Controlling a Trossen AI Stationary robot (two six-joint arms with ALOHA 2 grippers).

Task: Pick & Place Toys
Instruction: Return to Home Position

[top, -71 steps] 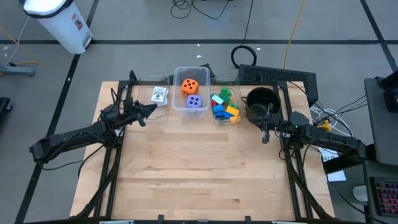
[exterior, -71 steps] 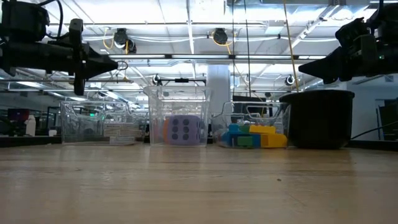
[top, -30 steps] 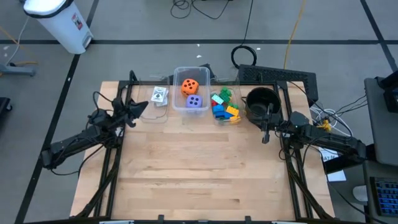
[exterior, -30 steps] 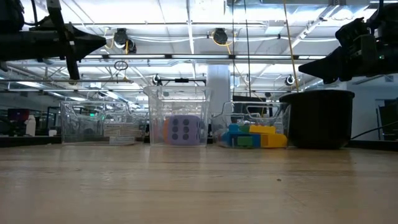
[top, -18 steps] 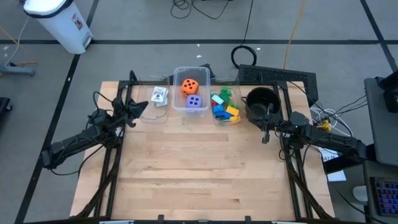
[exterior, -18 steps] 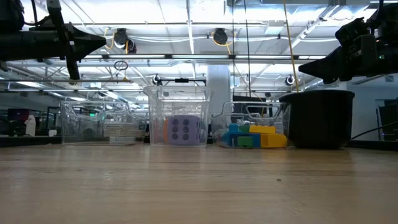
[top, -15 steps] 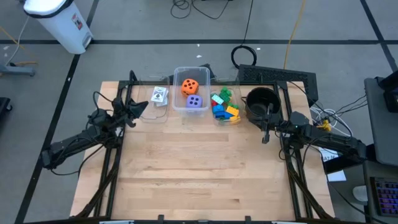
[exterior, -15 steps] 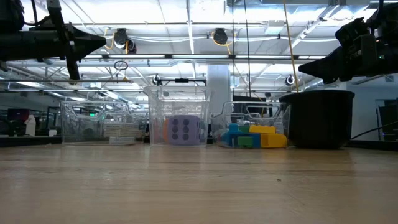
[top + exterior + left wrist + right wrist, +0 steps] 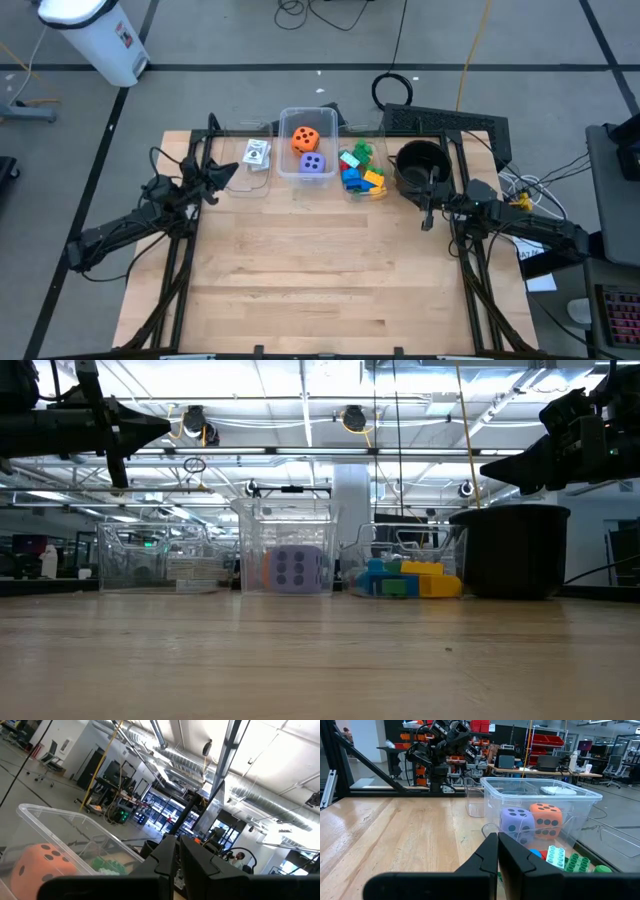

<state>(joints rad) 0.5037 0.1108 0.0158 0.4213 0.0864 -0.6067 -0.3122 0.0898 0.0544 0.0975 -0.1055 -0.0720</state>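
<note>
The toys lie in three clear bins at the table's far edge. White playing cards [image 9: 257, 152] are in the left bin. An orange die [image 9: 305, 139] and a purple die [image 9: 312, 165] are in the middle bin [image 9: 284, 160]. Coloured bricks [image 9: 360, 172] are in the right bin. My left gripper [image 9: 233, 169] hovers shut, tilted upward, near the card bin at the table's left side; nothing is between its fingers [image 9: 165, 855]. My right gripper [image 9: 426, 208] hovers shut and level just in front of the black pot [image 9: 420, 165], pointing toward the bins, its fingers [image 9: 490, 851] bare.
The black pot [image 9: 514, 550] stands at the far right, beside the brick bin [image 9: 405, 575]. The wooden tabletop [image 9: 320, 270] stretches from the bins to the near edge. Cables and a keyboard lie beyond the far edge, off the table.
Over the last second nothing has moved. Shortly before that, my left gripper drew back toward the table's left edge and rose, staying shut.
</note>
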